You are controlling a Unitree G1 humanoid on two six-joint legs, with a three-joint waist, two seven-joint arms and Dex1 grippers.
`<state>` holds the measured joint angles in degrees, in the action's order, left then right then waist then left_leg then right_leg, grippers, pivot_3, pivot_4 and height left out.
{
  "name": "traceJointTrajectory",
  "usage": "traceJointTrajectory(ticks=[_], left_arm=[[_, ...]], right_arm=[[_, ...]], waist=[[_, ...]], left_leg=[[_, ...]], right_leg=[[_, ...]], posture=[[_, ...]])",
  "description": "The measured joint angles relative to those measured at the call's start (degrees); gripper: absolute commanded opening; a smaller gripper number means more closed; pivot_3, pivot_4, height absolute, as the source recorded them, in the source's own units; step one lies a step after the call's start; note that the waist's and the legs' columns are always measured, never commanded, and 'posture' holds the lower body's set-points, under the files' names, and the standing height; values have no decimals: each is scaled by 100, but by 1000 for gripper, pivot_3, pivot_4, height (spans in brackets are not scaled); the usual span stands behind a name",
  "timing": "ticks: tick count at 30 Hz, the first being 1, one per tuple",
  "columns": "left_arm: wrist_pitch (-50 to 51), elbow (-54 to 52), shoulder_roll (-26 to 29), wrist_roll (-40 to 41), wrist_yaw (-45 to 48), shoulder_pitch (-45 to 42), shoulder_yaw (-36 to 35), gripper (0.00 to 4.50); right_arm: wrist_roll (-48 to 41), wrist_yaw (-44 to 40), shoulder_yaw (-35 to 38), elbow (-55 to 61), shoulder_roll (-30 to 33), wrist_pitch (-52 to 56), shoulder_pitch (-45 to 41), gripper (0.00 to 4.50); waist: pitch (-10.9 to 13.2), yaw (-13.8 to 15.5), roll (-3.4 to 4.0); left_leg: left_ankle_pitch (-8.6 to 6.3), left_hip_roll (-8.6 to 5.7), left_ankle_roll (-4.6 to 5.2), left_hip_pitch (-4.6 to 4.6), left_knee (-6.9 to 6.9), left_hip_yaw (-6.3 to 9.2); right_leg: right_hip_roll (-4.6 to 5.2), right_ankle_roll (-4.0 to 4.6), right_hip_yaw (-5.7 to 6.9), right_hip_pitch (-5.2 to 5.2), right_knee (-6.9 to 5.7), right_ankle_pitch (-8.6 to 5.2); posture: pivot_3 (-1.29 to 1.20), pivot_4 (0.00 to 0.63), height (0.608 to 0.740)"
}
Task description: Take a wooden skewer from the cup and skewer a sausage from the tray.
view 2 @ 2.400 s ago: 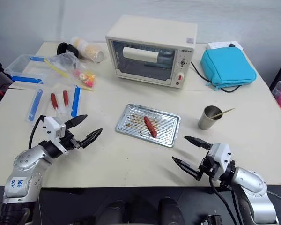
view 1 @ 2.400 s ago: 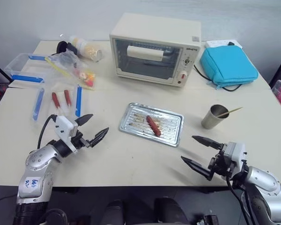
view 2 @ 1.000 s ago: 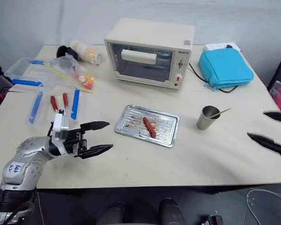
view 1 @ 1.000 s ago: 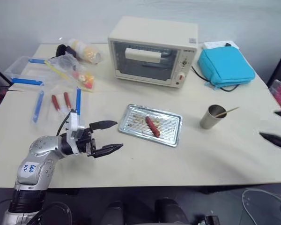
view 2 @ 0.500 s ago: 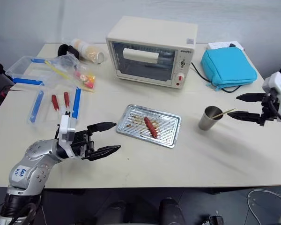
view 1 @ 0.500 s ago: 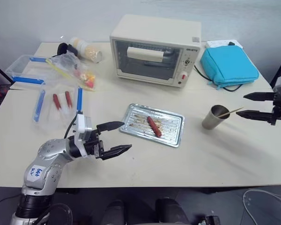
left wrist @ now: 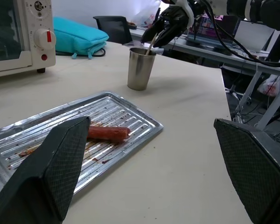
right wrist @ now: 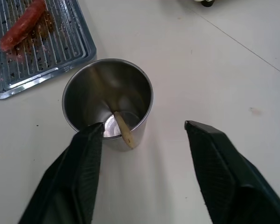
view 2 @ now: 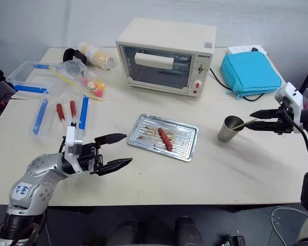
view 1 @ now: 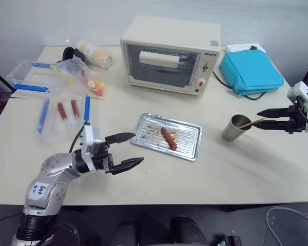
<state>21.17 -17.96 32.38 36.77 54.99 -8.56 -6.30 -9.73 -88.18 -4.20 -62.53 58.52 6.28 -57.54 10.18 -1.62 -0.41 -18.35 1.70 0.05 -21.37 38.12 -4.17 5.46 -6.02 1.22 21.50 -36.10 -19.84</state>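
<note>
The cup (view 1: 233,129), a small dull-silver tumbler, stands on the table to the right of the tray (view 1: 187,139). One wooden skewer (view 1: 246,124) leans out of it towards the right. My right gripper (view 1: 256,119) is open and reaches in from the right, one finger on each side of the skewer's free end. In the right wrist view the skewer (right wrist: 123,129) rests on the cup's rim (right wrist: 144,88), nearer one finger, with a gap to both. A reddish-brown sausage (view 1: 168,138) lies in the tray. My left gripper (view 1: 138,148) hovers open and empty just left of the tray.
A cream toaster oven (view 1: 169,54) stands at the back, with a turquoise pouch (view 1: 250,70) to its right. At the left lie red sausages (view 1: 66,109) in a clear blue-edged box (view 1: 28,77), and a bag of snacks (view 1: 87,74).
My right gripper rose from the table's front edge, swung in from the right to the cup, and its fingers narrowed around the skewer's end. My left gripper shifted towards the tray, then stayed still.
</note>
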Motion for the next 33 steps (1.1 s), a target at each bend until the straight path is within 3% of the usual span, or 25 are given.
traceJointTrajectory(ticks=[5, 22, 33], left_arm=[[3, -30, 21, 0, -28, 0, -14, 4500], [-233, 113, -70, -94, -17, -6, 5, 4500], [-471, 325, -91, -234, 64, 35, 40, 4500]], right_arm=[[-186, -1, -133, 46, -4, 124, 0, 68], [-1342, -4, -786, 1186, 458, 1068, -57, 26], [-2294, -5, -818, 2238, 1594, 1879, 11, 26]], waist=[[0, 0, 0], [5, 7, 8], [9, 6, 14]], left_leg=[[0, 0, 0, 0, 0, 0], [-2, 0, -1, -2, -2, 1], [-6, 2, -1, -4, -6, 2]], right_leg=[[0, 0, 0, 0, 0, 0], [3, 0, 2, 3, 2, 0], [4, 0, 0, 4, 9, 0]], posture=[[0, 150, 740], [0, 150, 740], [0, 150, 740]])
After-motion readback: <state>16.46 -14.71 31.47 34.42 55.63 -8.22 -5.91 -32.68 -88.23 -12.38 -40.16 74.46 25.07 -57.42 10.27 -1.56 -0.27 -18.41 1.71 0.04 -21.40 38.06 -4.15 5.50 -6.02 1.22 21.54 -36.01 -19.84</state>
